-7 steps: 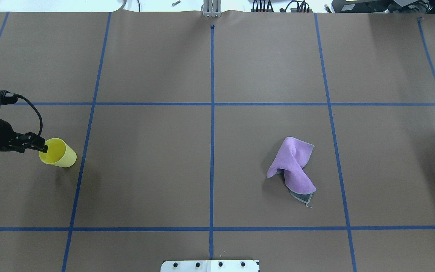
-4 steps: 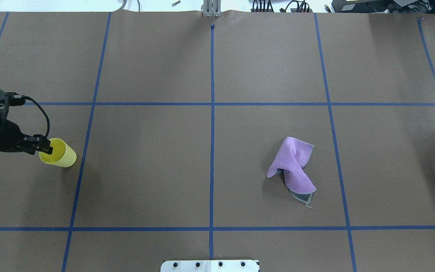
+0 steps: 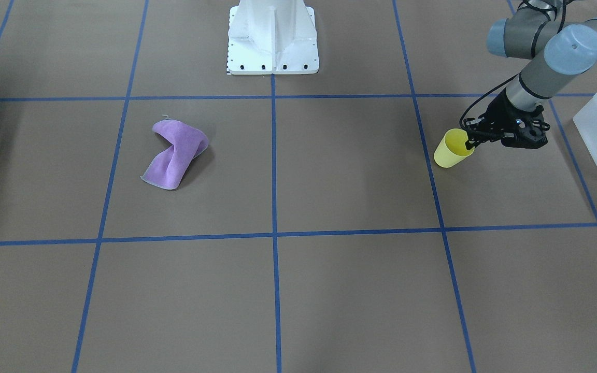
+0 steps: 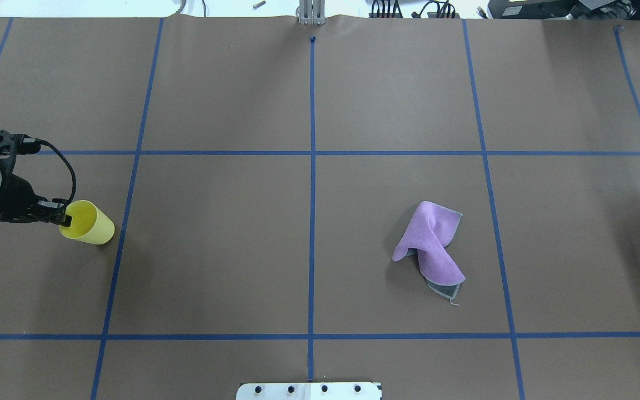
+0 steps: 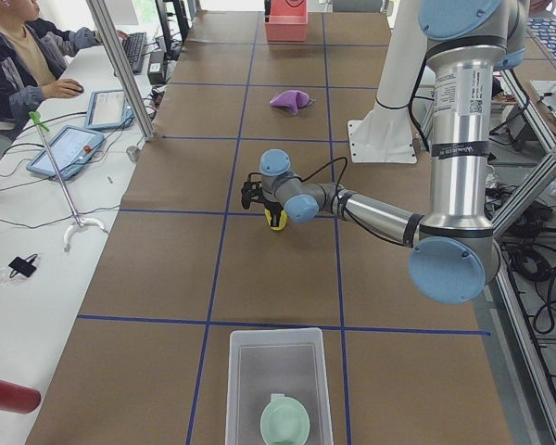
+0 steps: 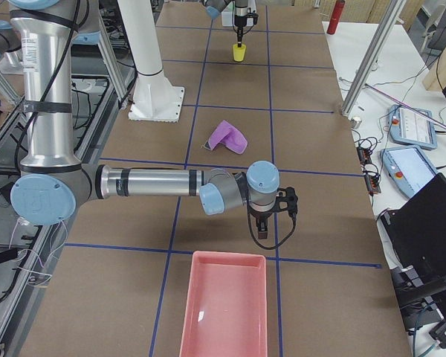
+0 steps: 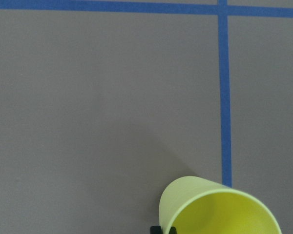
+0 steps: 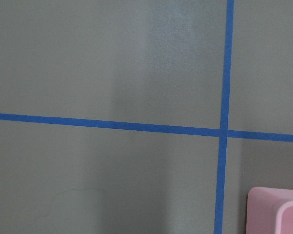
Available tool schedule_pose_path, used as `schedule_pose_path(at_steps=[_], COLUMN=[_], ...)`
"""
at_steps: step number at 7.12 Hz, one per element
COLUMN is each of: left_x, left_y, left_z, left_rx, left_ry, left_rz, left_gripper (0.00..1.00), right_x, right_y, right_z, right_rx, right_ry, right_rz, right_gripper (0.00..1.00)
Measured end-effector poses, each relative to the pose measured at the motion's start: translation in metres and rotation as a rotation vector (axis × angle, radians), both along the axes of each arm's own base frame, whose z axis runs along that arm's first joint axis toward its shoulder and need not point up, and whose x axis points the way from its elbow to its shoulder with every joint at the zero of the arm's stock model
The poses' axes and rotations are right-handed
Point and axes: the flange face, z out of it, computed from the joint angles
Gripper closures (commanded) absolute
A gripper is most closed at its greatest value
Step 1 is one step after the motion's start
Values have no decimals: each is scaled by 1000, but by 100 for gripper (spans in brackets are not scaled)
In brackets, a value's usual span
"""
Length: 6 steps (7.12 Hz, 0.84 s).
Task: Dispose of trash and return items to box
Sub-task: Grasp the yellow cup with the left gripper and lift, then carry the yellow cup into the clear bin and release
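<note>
At the table's far left end, the box [image 5: 276,362] is sitting with the mint-green bowl [image 5: 285,424] lying inside it. Near it, the left gripper [image 4: 65,219] is pinching the rim of the yellow cup [image 4: 89,225], 1 finger inside and 1 outside, just left of a blue tape line [image 4: 114,278]. The purple cloth [image 4: 434,244] is lying crumpled right of centre. The right gripper [image 6: 262,232] is hanging near the pink tray [image 6: 224,312]; I cannot tell how its jaws are standing.
</note>
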Motion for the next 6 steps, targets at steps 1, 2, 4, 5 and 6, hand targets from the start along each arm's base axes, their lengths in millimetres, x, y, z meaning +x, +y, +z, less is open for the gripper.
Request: schedule_pose_path(at_steps=[1, 2, 4, 5, 6], left_x=[-21, -62, -150, -196, -251], left_y=[-3, -10, -16, -23, -32], left_z=[-2, 6, 51, 78, 103], left_rx=[-7, 1, 89, 138, 176], left_ry=[30, 54, 27, -20, -73], left_rz=[10, 2, 8, 24, 50], left_gripper=[100, 100, 100, 100, 100], right_x=[-2, -3, -3, -3, -4], right_y=[-1, -1, -1, -1, -1], right_z=[-1, -1, -1, -2, -4], right_rx=[0, 0, 0, 1, 1], right_ry=[0, 0, -1, -1, -2], right_rz=[-2, -4, -5, -4, -1], right_gripper=[0, 0, 0, 0, 0])
